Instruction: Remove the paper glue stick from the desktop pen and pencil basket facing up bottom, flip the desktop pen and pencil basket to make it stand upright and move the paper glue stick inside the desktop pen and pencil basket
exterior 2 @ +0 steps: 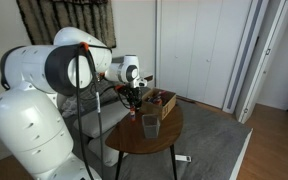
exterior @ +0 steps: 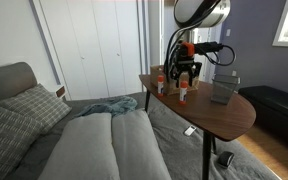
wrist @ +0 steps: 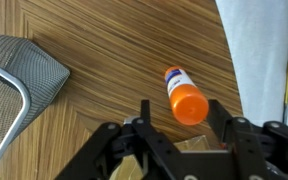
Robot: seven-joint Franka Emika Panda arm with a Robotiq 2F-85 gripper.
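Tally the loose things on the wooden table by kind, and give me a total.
Mesh pen basket: 1
Glue stick: 2
Brown box: 1
Total: 4. What the box holds is too small to tell, so it is left out.
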